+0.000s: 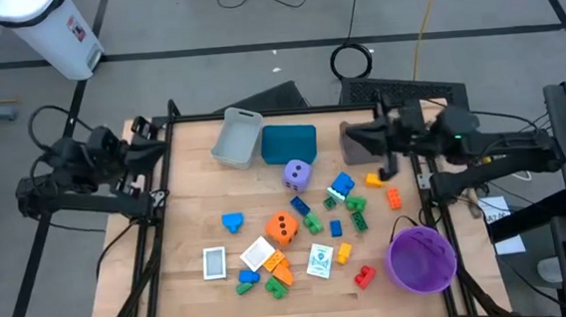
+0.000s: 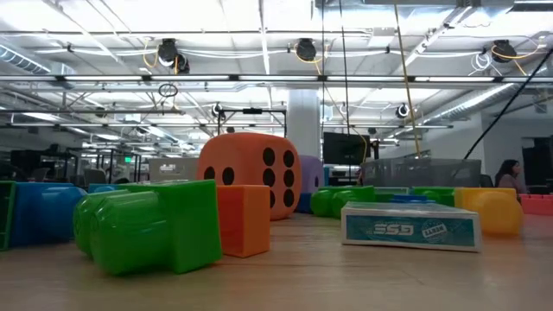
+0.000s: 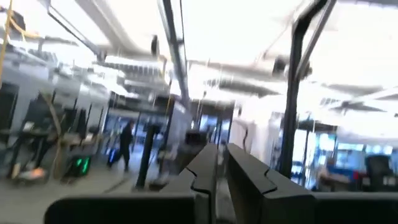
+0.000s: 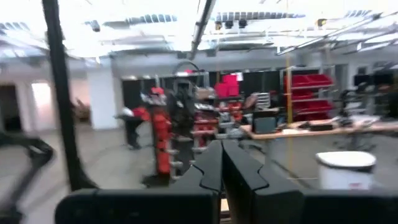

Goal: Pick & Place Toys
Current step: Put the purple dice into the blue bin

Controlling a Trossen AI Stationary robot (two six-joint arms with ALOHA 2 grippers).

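Note:
The toys lie spread over the middle of the wooden table: a purple die (image 1: 298, 174), an orange die (image 1: 283, 227), several small coloured bricks (image 1: 346, 206) and white cards (image 1: 214, 262). In the low view the orange die (image 2: 251, 173) stands behind a green brick (image 2: 151, 226). My left gripper (image 3: 221, 168) is raised at the table's left edge, shut and holding nothing. My right gripper (image 4: 222, 165) is raised at the far right, above the dark grey tray (image 1: 357, 143). It is shut and empty too. Both point up and out over the room.
A grey tray (image 1: 238, 139) and a teal tray (image 1: 289, 144) stand at the far middle of the table. A round purple bowl (image 1: 422, 259) sits at the near right. A person stands far off in the room (image 3: 125, 146).

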